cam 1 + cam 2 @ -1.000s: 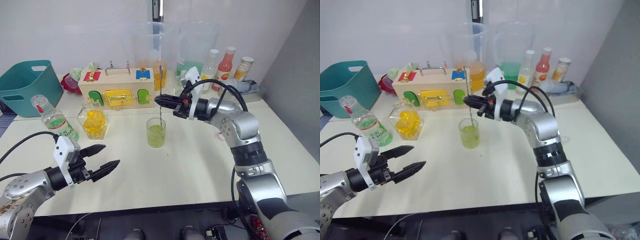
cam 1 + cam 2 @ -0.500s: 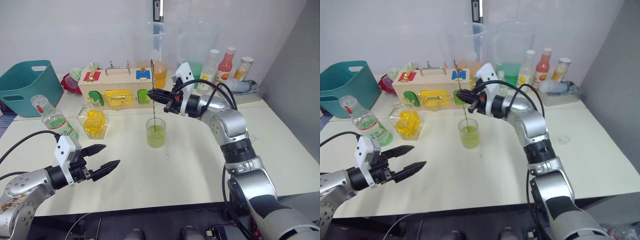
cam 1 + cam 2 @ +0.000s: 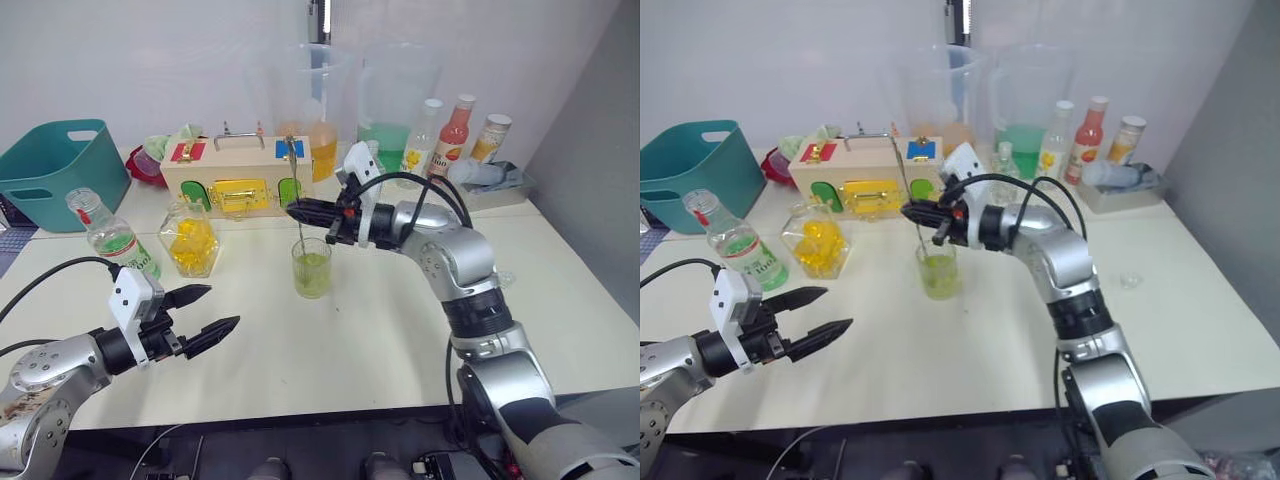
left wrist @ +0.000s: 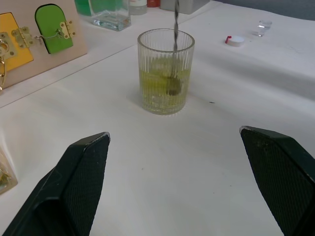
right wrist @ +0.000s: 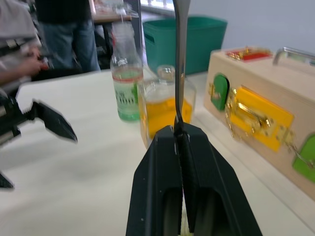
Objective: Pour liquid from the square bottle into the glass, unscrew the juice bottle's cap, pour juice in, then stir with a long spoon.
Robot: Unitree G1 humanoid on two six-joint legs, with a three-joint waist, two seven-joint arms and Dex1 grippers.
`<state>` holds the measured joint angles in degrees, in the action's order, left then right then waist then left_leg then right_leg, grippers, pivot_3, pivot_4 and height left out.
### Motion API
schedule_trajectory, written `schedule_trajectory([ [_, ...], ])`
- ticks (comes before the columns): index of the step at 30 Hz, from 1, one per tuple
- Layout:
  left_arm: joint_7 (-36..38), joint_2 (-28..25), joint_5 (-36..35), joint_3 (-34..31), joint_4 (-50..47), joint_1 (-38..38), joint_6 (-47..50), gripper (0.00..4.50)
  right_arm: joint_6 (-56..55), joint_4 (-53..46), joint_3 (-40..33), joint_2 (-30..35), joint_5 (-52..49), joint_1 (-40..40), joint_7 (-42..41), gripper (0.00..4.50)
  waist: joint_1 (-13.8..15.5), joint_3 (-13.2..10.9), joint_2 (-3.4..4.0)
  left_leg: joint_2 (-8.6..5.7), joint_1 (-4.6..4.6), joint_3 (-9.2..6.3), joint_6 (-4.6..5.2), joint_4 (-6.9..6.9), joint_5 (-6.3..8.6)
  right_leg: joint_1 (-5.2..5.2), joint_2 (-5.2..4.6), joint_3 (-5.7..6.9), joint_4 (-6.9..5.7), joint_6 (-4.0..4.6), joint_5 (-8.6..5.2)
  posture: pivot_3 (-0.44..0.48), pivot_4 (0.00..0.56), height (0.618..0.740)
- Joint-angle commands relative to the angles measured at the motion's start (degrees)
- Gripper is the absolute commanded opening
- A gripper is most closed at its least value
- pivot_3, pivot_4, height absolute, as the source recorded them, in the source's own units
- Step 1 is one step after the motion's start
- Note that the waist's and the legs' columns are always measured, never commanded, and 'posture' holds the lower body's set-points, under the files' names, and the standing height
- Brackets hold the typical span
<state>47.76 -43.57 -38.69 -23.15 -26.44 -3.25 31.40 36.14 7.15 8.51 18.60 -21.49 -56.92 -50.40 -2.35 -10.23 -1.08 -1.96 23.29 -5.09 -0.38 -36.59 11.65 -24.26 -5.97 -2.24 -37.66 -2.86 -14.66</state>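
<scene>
Black fingers of the right gripper [image 3: 296, 211] are clamped on the long spoon [image 3: 296, 206], whose bowl sits in the yellow-green liquid inside the glass [image 3: 311, 268] at mid-table. The left gripper [image 3: 205, 315] hovers low over the white table [image 3: 380, 330], its fingers spread apart and empty. The square bottle [image 3: 189, 239] stands beside the juice bottle [image 3: 109, 238], left of the glass.

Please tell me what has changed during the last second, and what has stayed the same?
The right gripper, shut on the spoon, swung toward the robot's left, carrying the spoon's upper end that way while its bowl stayed in the glass: a stirring motion. Nothing was grasped or released. The left gripper stayed open and hovering; the glass, the square bottle and the juice bottle did not move.
</scene>
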Motion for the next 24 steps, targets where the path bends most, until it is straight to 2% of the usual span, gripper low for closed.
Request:
schedule_trajectory([
  [1,0.0,-0.7,0.3,0.0,-0.6,0.5,-0.7,4.48,1.3,-3.3,-0.3,2.2,-0.3,-0.9,-1.6,0.00,-0.1,0.0,0.00,0.00,0.00,0.01,0.00,0.00,0.00,-0.01,0.00,0.00,0.00,0.00,0.00,0.000,0.150,0.740],
  [10,0.1,-0.6,0.9,0.8,0.4,1.8,-1.1,4.48,-3.1,-0.1,-1.0,2.7,2.4,-1.9,0.1,0.00,-0.1,0.0,-0.01,0.02,0.00,0.03,0.00,0.00,0.00,0.00,0.02,-0.01,-0.01,0.00,0.00,0.000,0.150,0.740],
  [15,0.0,-1.0,0.6,0.5,-0.3,1.4,-0.6,4.48,-8.1,7.0,-3.5,-4.1,2.8,-5.8,5.6,0.00,-0.4,0.0,-0.01,0.10,-0.04,0.12,0.00,0.00,0.00,-0.06,0.11,-0.11,-0.06,0.01,0.01,0.000,0.150,0.740],
  [24,-0.1,-1.7,0.2,-0.2,-0.8,0.4,-0.6,4.48,-4.2,2.2,-2.5,-7.9,0.5,-3.3,4.8,0.00,-0.1,0.0,-0.03,0.18,-0.03,0.13,-0.09,0.00,0.05,-0.05,0.17,-0.12,-0.03,0.06,0.04,0.000,0.150,0.740],
])
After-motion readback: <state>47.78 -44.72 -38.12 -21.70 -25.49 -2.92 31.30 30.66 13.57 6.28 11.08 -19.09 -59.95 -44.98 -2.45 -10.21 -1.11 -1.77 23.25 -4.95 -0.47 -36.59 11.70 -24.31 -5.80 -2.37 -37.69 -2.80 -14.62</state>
